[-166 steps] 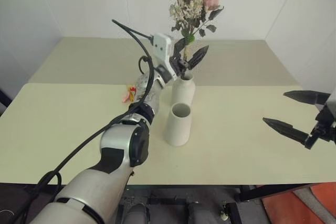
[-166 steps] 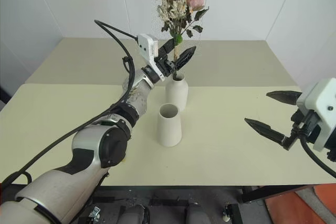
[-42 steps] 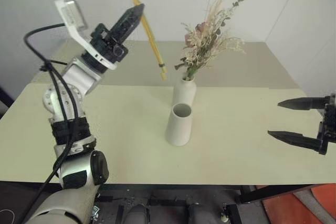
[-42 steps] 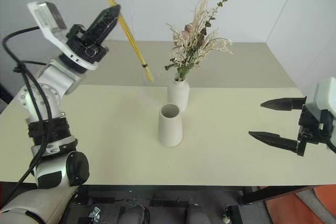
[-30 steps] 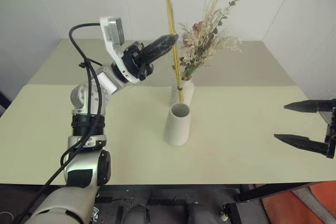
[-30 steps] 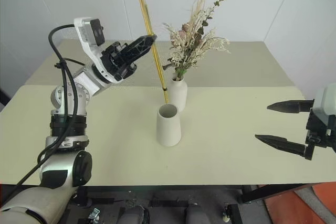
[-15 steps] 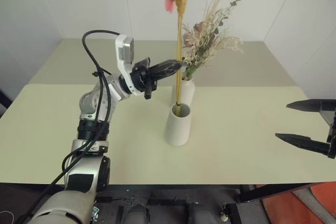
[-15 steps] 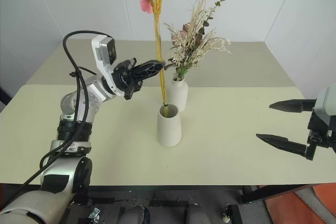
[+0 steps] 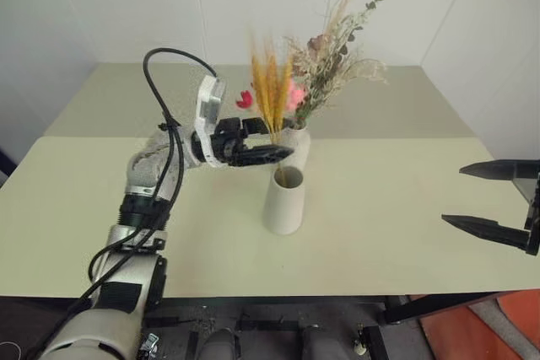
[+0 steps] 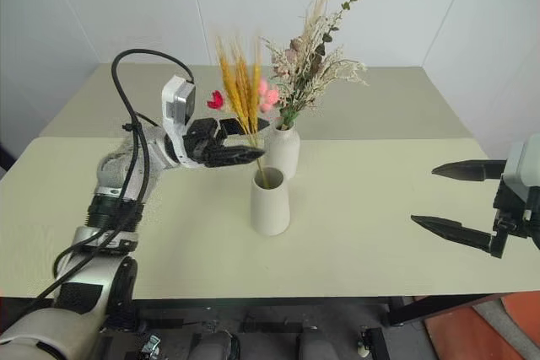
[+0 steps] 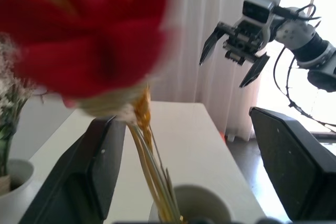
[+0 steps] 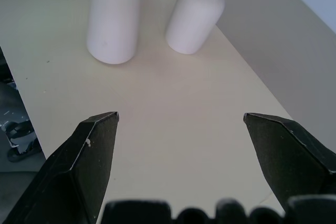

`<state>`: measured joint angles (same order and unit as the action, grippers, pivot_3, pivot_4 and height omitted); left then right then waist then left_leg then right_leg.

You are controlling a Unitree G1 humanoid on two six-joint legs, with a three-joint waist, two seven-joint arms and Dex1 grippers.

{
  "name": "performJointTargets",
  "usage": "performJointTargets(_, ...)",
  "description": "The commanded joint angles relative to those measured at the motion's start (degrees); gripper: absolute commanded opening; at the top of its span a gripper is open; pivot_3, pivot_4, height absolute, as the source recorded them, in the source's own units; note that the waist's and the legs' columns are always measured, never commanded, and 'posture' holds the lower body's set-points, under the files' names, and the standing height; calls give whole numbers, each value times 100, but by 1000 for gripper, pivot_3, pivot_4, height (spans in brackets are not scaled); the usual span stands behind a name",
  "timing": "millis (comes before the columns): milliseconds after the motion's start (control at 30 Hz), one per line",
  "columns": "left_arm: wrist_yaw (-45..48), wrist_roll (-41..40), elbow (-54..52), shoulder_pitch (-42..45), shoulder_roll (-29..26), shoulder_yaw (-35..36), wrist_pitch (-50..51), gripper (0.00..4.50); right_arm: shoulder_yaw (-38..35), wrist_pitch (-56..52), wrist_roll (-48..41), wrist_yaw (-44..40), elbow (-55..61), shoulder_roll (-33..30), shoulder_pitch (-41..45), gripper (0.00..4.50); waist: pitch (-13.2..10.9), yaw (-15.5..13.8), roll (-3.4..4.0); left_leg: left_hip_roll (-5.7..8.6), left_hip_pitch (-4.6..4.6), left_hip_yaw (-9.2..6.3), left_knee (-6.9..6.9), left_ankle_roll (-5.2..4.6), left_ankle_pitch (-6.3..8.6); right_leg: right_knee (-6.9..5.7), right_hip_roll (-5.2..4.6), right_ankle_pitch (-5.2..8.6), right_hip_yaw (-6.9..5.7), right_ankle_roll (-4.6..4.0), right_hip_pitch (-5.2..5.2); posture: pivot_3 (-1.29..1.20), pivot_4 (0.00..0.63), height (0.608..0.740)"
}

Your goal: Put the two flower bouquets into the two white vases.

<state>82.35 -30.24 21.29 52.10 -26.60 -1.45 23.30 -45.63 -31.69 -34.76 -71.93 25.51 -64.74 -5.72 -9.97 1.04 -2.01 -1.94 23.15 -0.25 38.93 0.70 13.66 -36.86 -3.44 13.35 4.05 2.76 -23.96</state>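
Note:
The slim bunch of yellow stalks (image 9: pixel 270 94) with small red-pink blooms stands in the wide-mouthed white vase (image 9: pixel 283 201), leaning slightly left. My left gripper (image 9: pixel 283 141) is open just above that vase's mouth, its fingers (image 11: pixel 294 166) wide on either side of the stalks (image 11: pixel 152 177) without touching them. Right behind, the bottle-shaped white vase (image 9: pixel 300 146) holds the bushy bunch (image 9: pixel 333 56) of cream sprays, pink rose and dark leaves. Far to the right my right gripper (image 9: pixel 451 195) hangs open and empty over the table.
Both vases stand near the middle of a pale cream table (image 9: pixel 380 208), with a second table surface (image 9: pixel 152 99) joined behind it. White walls close in at the back and right. An orange-red object (image 9: pixel 472 330) lies on the floor beyond the front right corner.
The slim bunch has slid down into the wide-mouthed vase, its blooms now much lower. My left gripper sank a little and opened off the stalks. The right gripper stayed put.

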Motion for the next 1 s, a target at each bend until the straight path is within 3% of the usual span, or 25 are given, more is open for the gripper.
performJointTargets(33,417,317,338,108,-654,97,-347,4103,-102,17,33,74,77,-6,-2,4500,0,8,0,0,1,0,0,0,0,0,0,0,0,0,-2,0,150,740)
performJointTargets(233,908,132,130,55,-1709,565,-159,4103,75,70,50,79,-69,-85,148,4500,-1,-9,-1,-2,10,1,0,-1,1,1,-1,1,-2,0,-11,0,150,740)
performJointTargets(567,486,-26,-884,-894,-3177,1799,-143,4103,528,345,210,8,-594,-231,569,4500,-1,-6,-1,-12,6,7,0,-3,2,-4,0,3,-5,-2,-12,0,150,740)
performJointTargets(733,169,-76,-1360,-1447,-3524,2265,-161,4103,718,514,344,-4,-909,-323,818,4500,-2,-21,0,-15,6,10,-1,-3,2,-5,0,6,-6,-5,-15,0,150,740)
performJointTargets(1000,-316,-322,-1882,-1950,-3554,2721,12,4103,1076,672,468,76,-1225,-363,1235,4500,-2,-12,0,-17,4,13,-2,-3,2,-9,1,6,-6,-6,-16,0,150,740)
